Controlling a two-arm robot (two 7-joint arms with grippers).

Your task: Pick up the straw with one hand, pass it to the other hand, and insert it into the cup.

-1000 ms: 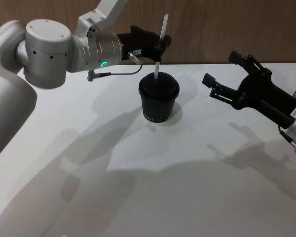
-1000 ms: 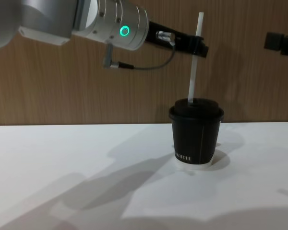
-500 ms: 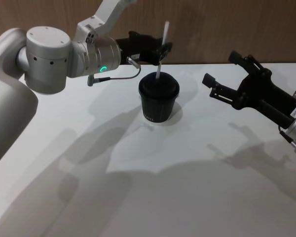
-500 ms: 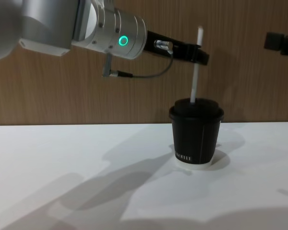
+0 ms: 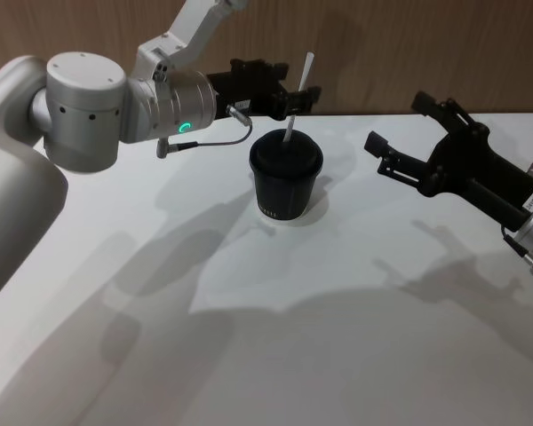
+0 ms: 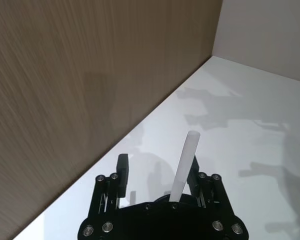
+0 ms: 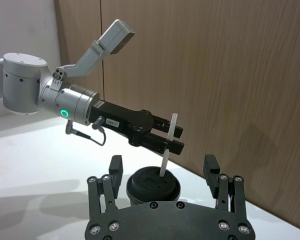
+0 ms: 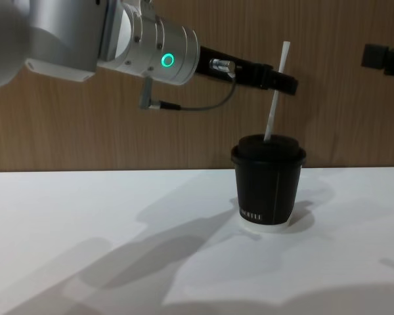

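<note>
Straw (image 8: pixel 276 92) tilts in cup (image 8: pixel 268 184); left claw (image 5: pixel 295 96) open.

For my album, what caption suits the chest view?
Left gripper open beside the tilted straw standing in the cup.

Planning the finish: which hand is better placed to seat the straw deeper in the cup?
Left. The left hand sits open around the straw, right above the cup. The right hand is open, off to the cup's side.
</note>
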